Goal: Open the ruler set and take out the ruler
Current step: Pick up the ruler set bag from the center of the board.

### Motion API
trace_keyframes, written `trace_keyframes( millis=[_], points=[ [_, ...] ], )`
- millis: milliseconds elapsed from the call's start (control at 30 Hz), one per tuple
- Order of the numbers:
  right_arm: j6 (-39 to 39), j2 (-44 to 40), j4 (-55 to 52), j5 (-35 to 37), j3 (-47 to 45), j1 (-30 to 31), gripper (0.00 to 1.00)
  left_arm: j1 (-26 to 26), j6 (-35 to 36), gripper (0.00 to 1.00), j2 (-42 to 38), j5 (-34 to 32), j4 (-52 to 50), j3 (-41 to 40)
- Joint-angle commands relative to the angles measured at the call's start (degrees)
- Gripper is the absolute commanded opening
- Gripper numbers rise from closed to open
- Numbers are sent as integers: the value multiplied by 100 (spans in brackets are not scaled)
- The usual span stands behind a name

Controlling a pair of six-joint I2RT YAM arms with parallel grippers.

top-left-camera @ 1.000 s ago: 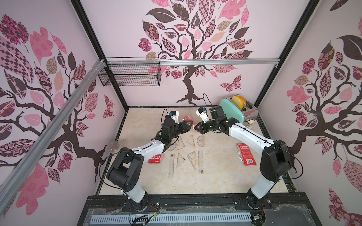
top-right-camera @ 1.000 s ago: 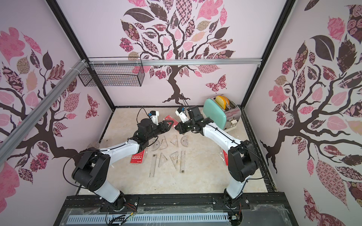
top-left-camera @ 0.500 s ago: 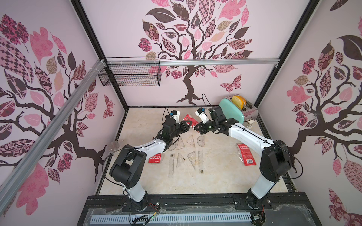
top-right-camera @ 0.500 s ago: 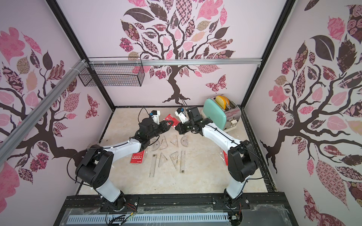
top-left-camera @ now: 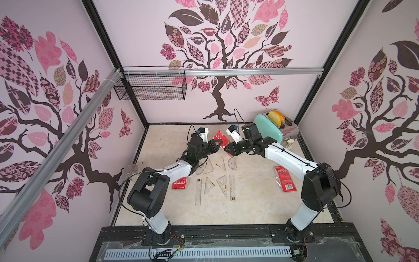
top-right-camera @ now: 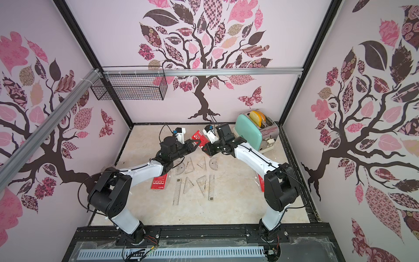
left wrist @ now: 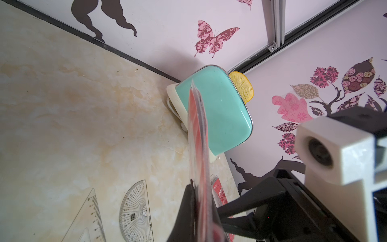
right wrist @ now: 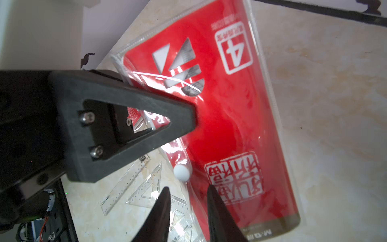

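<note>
A red ruler set pouch (right wrist: 230, 117) in a clear plastic sleeve hangs tilted above the marbled tabletop (right wrist: 335, 104). The left gripper (right wrist: 188, 119) pinches its edge with a black triangular finger. The right gripper (right wrist: 188, 188) has its dark fingertips parted just below the pouch's white snap button (right wrist: 181, 171). A clear straight ruler (right wrist: 125, 186) and a set square (right wrist: 148, 188) lie on the tabletop beneath.

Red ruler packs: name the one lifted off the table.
The far pack, clamped in the left tool; the left-side pack and right-side pack lie flat.
</note>
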Motion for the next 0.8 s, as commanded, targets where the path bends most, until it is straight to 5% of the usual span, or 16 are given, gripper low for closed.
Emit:
trace_keyframes(
  millis=[0,267,767],
  points=[
    [-191,-367,-191,65,-17,32,40,167,343,0,-125,375,-180,29],
    [-585,-818,-409,-230,-226,-195,61,547,1469,0,-504,1798,-688,-199],
    [-1120,-1050,-348,-2057,-621,-688,67,607,2160,0,-1255,3654,55,-645]
  ],
)
